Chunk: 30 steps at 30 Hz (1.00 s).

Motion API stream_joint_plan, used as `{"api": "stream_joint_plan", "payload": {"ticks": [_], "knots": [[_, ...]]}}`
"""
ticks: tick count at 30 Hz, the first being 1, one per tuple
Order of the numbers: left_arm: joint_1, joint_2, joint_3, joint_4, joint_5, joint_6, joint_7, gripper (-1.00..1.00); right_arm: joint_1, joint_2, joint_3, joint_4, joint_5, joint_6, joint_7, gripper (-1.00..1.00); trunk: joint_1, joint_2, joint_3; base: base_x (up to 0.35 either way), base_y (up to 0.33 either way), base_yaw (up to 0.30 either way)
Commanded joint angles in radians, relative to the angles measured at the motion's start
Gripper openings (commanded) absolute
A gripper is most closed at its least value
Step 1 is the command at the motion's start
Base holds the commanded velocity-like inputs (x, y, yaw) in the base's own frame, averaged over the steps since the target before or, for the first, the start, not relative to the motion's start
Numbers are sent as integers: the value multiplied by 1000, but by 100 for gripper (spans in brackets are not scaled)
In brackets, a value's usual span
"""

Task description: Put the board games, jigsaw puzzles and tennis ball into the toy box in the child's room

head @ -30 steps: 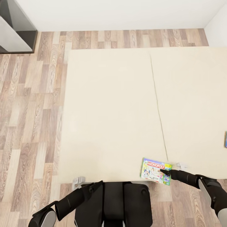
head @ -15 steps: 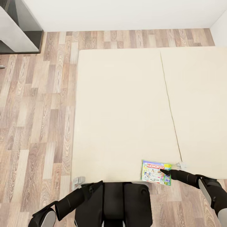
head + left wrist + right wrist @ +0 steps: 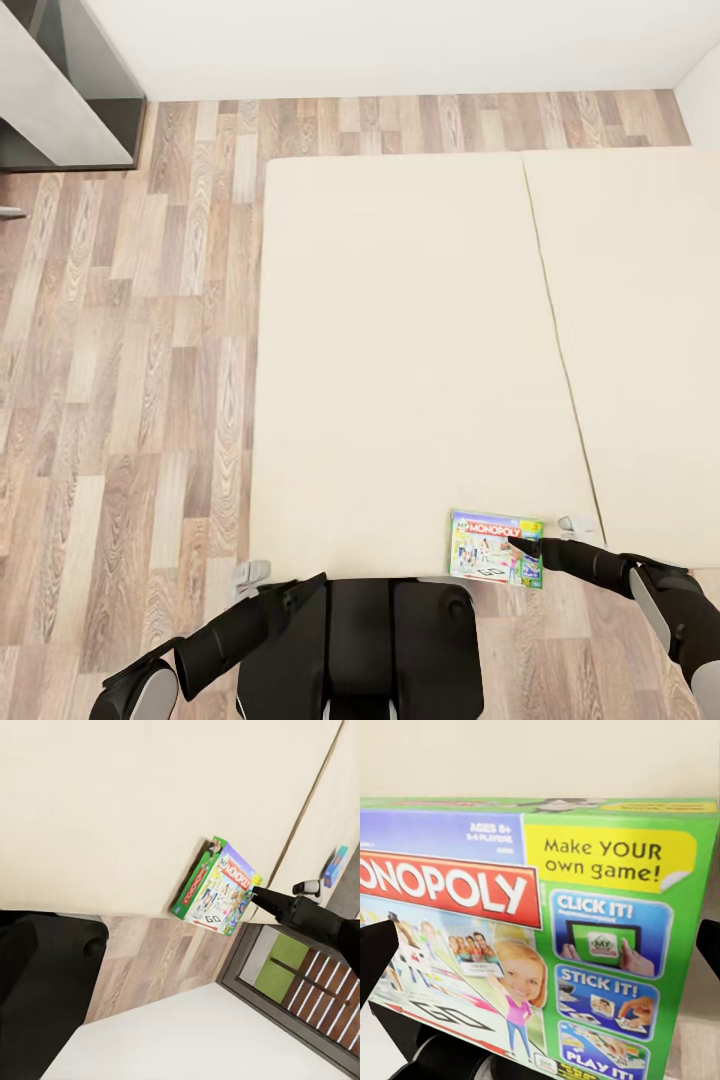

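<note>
The green MONOPOLY board game (image 3: 494,548) hangs at the near edge of the bed (image 3: 410,340), with my right gripper (image 3: 524,546) shut on its right side. In the right wrist view the box lid (image 3: 547,915) spans the space between the two dark fingers (image 3: 376,954). Seen from the left wrist, the box (image 3: 216,889) is tilted and lifted off the mattress, and a small blue board game (image 3: 335,866) lies farther along the bed. My left arm is folded low by the trunk, its gripper (image 3: 300,595) too unclear to read. A corner of the table (image 3: 45,105) shows at the far left.
Wood-plank floor (image 3: 130,400) runs along the left of the bed and behind it up to a white wall. A seam (image 3: 560,340) splits the mattress in two. My black trunk (image 3: 390,650) stands against the bed's near edge.
The whole picture has slid right, so the camera moved left. The MONOPOLY box keeps its place in my right gripper. The blue box at the right edge has left the head view.
</note>
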Motion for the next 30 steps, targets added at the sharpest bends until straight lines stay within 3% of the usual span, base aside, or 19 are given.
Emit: {"api": "stream_joint_plan", "payload": {"ticks": [1,30], "knots": [[0,0,1,0,6,7,0,100,0,0,-1,0,-9,10,2,100,1,-1,-1,0,34,0],[0,0,1,0,5,7,1,100,1,0,-1,0,-9,10,2,100,1,-1,-1,0,7,0]]}}
